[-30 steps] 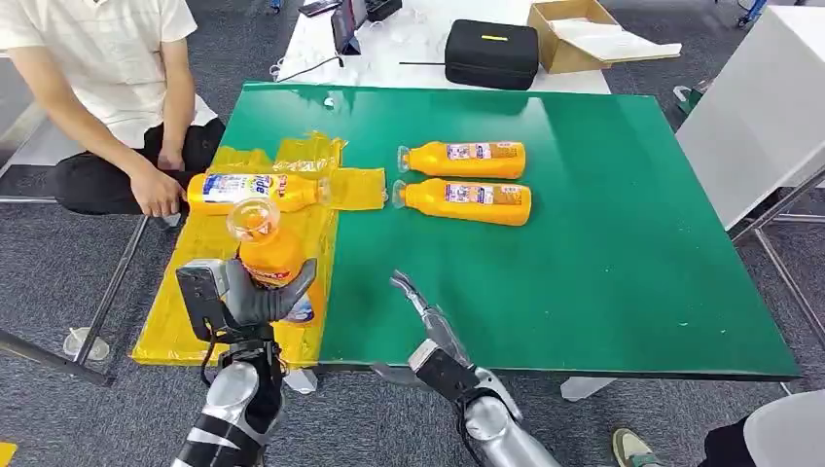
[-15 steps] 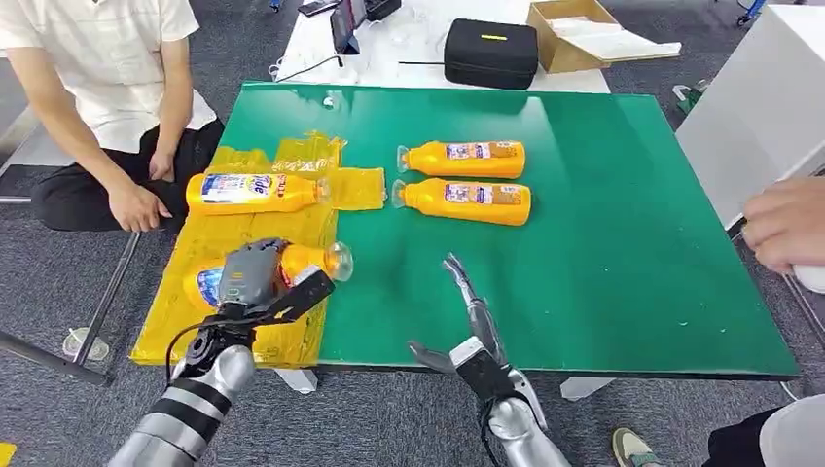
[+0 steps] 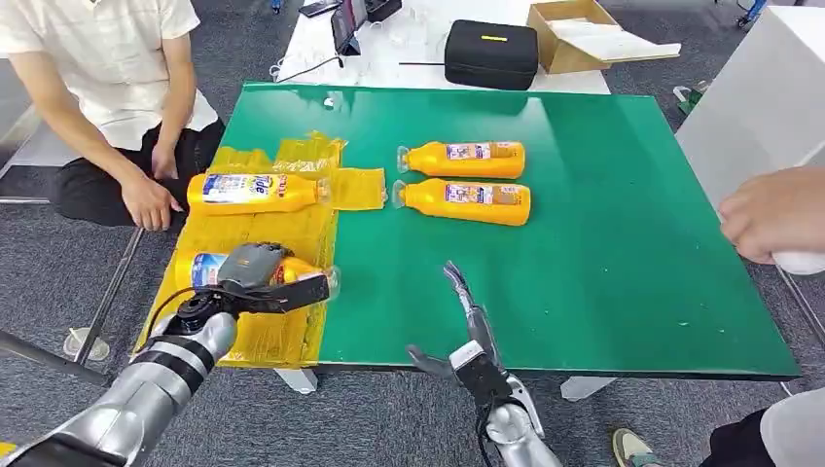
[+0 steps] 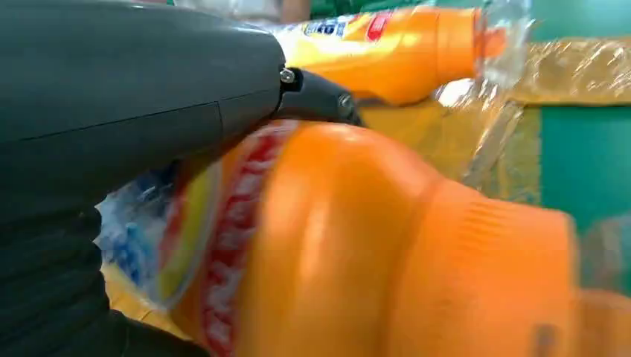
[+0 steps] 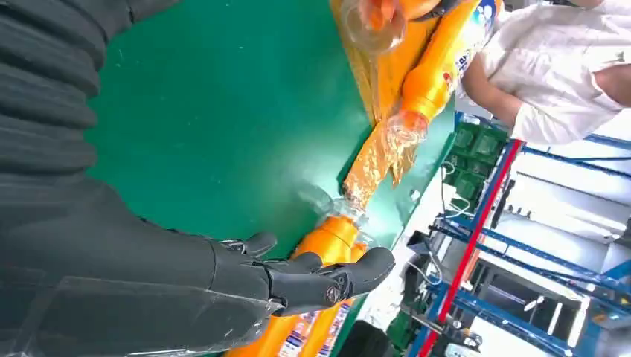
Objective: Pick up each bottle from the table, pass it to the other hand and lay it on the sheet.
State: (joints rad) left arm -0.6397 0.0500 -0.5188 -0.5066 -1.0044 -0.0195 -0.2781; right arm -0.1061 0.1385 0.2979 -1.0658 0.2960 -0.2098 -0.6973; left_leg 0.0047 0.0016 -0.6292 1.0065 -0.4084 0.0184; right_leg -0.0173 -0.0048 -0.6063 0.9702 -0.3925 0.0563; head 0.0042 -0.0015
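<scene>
- On the green table (image 3: 603, 243), largest thing in the scene, a yellow plastic sheet (image 3: 224, 238) covers the 9 o'clock side; one orange bottle (image 3: 255, 192) lies on it toward 10 o'clock.
- At 8 o'clock, the left hand (image 3: 255, 277) grips a second orange bottle (image 3: 292, 273), laid on its side on the sheet, clear cap near the sheet's edge.
- Near 12 o'clock, two more orange bottles (image 3: 465, 159) wait side by side on bare green, caps toward the sheet.
- At 6 o'clock, the right hand (image 3: 467, 321) hovers with fingers spread, holding nothing.
- Judged from this, the release is best done by opening the fingers slowly, so the round bottle does not roll off the sheet.
- Labels show blue and red print, with "Tide" readable on the bottle toward 10 o'clock.
</scene>
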